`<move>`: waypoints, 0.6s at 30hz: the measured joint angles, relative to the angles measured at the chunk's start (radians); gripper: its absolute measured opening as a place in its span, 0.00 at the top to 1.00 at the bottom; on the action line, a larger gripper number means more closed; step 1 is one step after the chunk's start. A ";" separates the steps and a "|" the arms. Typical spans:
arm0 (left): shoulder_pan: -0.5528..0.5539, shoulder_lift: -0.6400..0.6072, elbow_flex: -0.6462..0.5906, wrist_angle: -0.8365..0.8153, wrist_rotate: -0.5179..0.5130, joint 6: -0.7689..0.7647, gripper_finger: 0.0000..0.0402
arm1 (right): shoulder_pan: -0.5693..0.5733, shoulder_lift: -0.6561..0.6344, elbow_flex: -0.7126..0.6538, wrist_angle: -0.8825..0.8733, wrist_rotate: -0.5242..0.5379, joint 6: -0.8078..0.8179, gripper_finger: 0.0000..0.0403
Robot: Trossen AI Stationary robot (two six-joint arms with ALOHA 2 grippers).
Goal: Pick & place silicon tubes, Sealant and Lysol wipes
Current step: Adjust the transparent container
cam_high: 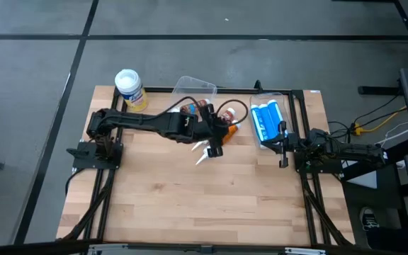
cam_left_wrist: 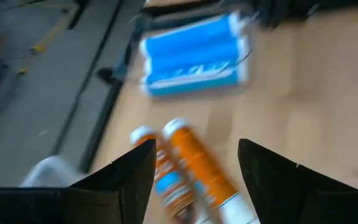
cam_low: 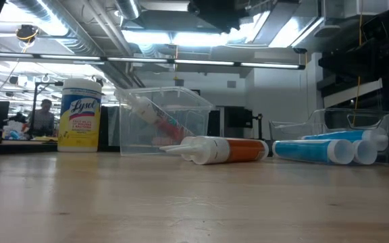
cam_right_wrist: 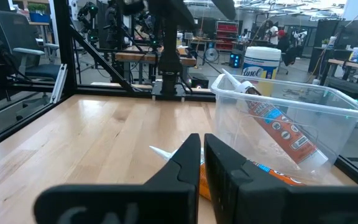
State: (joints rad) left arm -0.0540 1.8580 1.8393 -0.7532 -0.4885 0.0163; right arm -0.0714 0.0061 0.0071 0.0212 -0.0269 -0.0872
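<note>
The left gripper [cam_high: 214,145] hangs open above an orange tube [cam_low: 225,150] on the table. Just beyond it, a clear bin [cam_low: 164,121] holds another tube [cam_low: 155,119]. The wipes [cam_high: 129,89] stand far behind, at the table's corner. The right gripper [cam_high: 283,147] is clenched, empty, beside the blue tubes [cam_high: 267,122].

The left arm was seen extended from its base at the table's 9 o'clock edge toward the centre, reaching slightly toward 12 o'clock. The left gripper [cam_high: 214,144] was held above the table near the middle, fingers [cam_left_wrist: 124,180] parted with a clear gap between them. The right arm was observed folded close to its base at the 3 o'clock edge. The right gripper [cam_high: 282,151] was pointed toward 9 o'clock, its fingers [cam_right_wrist: 185,163] pressed together.
</note>
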 joint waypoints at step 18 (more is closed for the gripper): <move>0.051 -0.014 0.000 -0.544 0.025 0.127 0.47 | 0.000 0.000 0.000 0.000 0.000 0.000 0.94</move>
State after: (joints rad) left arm -0.0025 1.8435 1.8393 -1.2974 -0.4638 0.1432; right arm -0.0715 0.0062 0.0071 0.0209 -0.0269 -0.0872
